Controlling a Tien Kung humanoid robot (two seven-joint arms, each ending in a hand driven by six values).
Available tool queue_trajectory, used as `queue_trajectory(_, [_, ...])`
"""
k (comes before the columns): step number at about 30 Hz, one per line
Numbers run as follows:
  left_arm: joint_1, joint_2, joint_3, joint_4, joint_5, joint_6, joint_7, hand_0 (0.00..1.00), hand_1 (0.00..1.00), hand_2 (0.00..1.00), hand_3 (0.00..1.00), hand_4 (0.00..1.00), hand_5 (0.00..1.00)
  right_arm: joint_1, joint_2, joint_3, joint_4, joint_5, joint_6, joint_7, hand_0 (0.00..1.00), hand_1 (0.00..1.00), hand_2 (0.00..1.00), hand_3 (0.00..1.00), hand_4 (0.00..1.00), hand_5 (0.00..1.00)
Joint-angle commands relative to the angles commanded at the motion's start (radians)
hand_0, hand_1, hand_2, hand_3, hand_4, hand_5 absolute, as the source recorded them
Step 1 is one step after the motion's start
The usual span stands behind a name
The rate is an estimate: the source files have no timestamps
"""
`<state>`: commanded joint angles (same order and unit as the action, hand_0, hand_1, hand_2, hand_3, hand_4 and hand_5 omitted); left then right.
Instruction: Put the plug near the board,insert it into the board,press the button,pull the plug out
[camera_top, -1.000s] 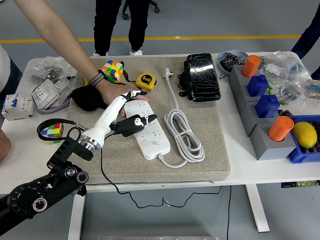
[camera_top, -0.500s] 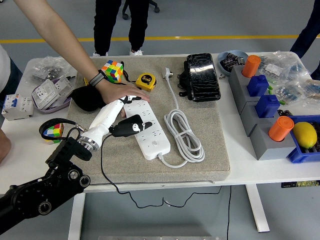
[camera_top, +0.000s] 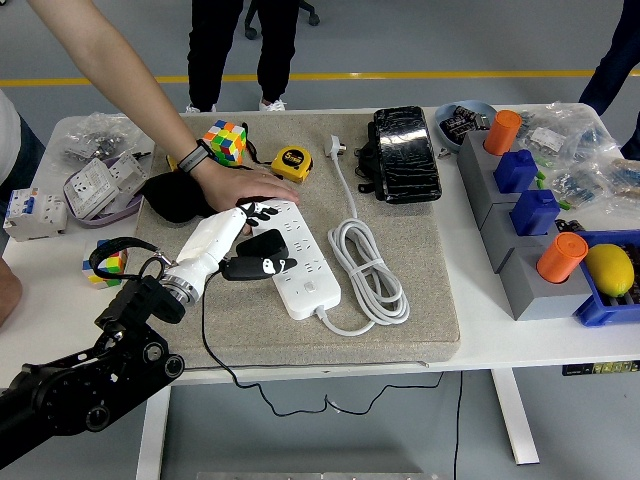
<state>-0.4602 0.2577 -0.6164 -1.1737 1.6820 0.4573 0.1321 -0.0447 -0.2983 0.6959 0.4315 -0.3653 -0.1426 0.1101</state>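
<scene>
At frame centre, on the grey mat (camera_top: 420, 300):
Power strip (camera_top: 300, 265): lying diagonally, far end pinned by a person's hand (camera_top: 245, 186), likely to stop sliding.
Left hand (camera_top: 250, 250): lower left, fingers closed around the black plug (camera_top: 262, 267), held at the strip's left edge, seemingly not seated.
Right hand: out of frame.

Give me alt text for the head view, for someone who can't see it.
The left robot hand holds a black plug over a white power strip on a grey mat, while a person's hand steadies the strip's far end. A tape measure and a Rubik's cube lie behind.
</scene>
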Motion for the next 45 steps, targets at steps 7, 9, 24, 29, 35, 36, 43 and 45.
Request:
queue_trajectory(7, [-0.009, -0.006, 0.011, 0.025, 0.024, 0.003, 0.000, 0.633, 0.622, 0.652, 0.706, 0.998, 0.405, 0.001, 0.000, 0.003, 0.000, 0.001, 0.000, 0.001, 0.565, 0.636, 0.605, 0.534, 0.912, 0.461])
queue_trajectory(9, [-0.013, -0.007, 0.014, 0.032, 0.029, 0.002, 0.004, 0.633, 0.622, 0.652, 0.706, 0.998, 0.405, 0.001, 0.000, 0.003, 0.000, 0.000, 0.000, 0.001, 0.565, 0.636, 0.605, 0.534, 0.912, 0.461])
queue_trajectory(24, [-0.030, -0.013, 0.023, 0.080, 0.027, 0.014, -0.005, 0.381, 0.442, 0.502, 0.553, 0.884, 0.195, 0.002, 0.000, 0.005, 0.002, -0.002, -0.001, 0.002, 0.567, 0.634, 0.602, 0.535, 0.910, 0.459])
queue_trajectory(29, [-0.032, -0.015, 0.029, 0.083, 0.039, 0.023, -0.013, 0.325, 0.399, 0.475, 0.532, 0.805, 0.127, 0.002, 0.000, 0.008, 0.004, -0.005, -0.001, 0.002, 0.567, 0.634, 0.601, 0.535, 0.910, 0.459])
queue_trajectory(35, [-0.031, -0.015, 0.034, 0.084, 0.056, 0.025, -0.006, 0.291, 0.365, 0.422, 0.515, 0.784, 0.086, 0.002, 0.000, 0.007, 0.004, -0.005, -0.001, 0.002, 0.568, 0.634, 0.601, 0.535, 0.910, 0.458])
queue_trajectory(36, [-0.030, -0.015, 0.035, 0.085, 0.055, 0.029, -0.011, 0.291, 0.365, 0.422, 0.515, 0.784, 0.086, 0.002, -0.001, 0.007, 0.004, -0.005, -0.001, 0.002, 0.568, 0.634, 0.601, 0.535, 0.910, 0.458])
queue_trajectory(43, [-0.027, -0.015, 0.032, 0.089, 0.021, 0.075, -0.074, 0.279, 0.355, 0.403, 0.510, 0.764, 0.057, 0.001, 0.000, 0.006, 0.003, -0.005, -0.001, 0.002, 0.568, 0.634, 0.600, 0.534, 0.909, 0.458])
queue_trajectory(45, [-0.026, -0.014, 0.029, 0.089, 0.011, 0.087, -0.093, 0.279, 0.355, 0.403, 0.510, 0.764, 0.057, 0.001, 0.000, 0.008, 0.003, -0.005, -0.001, 0.003, 0.568, 0.634, 0.600, 0.534, 0.909, 0.458])
